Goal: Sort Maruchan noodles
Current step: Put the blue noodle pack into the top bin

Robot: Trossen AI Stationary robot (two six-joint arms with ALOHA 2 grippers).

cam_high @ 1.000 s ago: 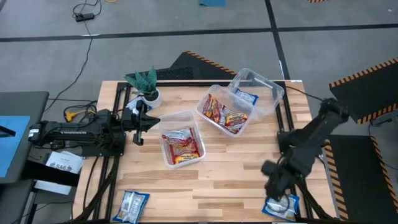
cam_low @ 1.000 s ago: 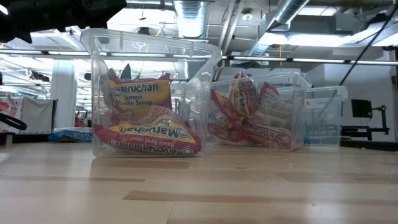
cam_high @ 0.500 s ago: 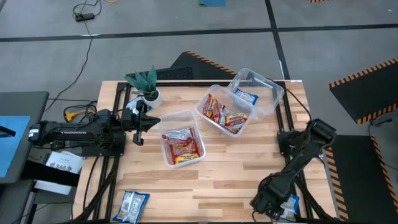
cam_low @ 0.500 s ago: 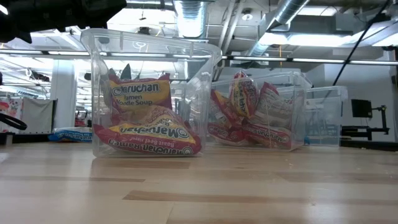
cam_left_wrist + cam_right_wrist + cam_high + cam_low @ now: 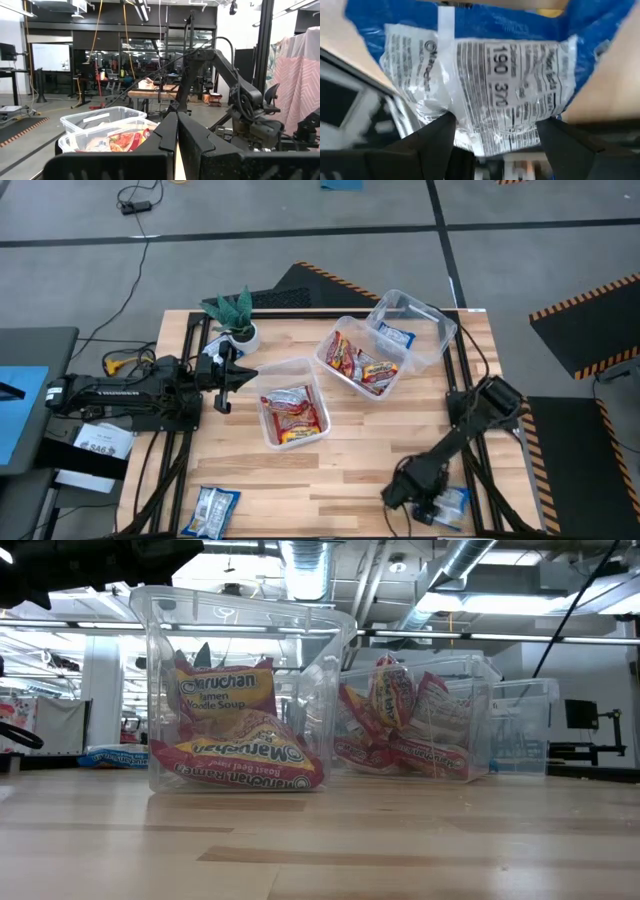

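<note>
A blue-and-white Maruchan packet (image 5: 455, 503) is at the table's near right corner. My right gripper (image 5: 415, 498) is right at its left side, and in the right wrist view the packet (image 5: 490, 75) fills the picture. A second blue-and-white packet (image 5: 212, 510) lies flat by the near left edge. Red-orange-yellow packets sit in the middle tub (image 5: 293, 415), red ones in the tub behind it (image 5: 360, 365), and a blue one in the far tub (image 5: 405, 330). My left gripper (image 5: 228, 375) waits shut at the table's left side. My right gripper has the blue-and-white packet's crinkled end (image 5: 495, 135) between its two fingers (image 5: 432, 145), and the wrapper is bunched narrower there. The fingers come from above, slanting. Whether the packet is off the wood cannot be told.
A potted green plant (image 5: 235, 315) stands at the far left corner. The three clear tubs crowd the table's middle and far right. Bare wood (image 5: 350, 460) lies between the tubs and the near edge. The low view shows the tubs (image 5: 235, 700) close up.
My right arm has folded down toward the near edge. Its gripper has moved toward the table's left along that edge, from over the blue-and-white packet to the packet's left side. The left arm has kept still.
</note>
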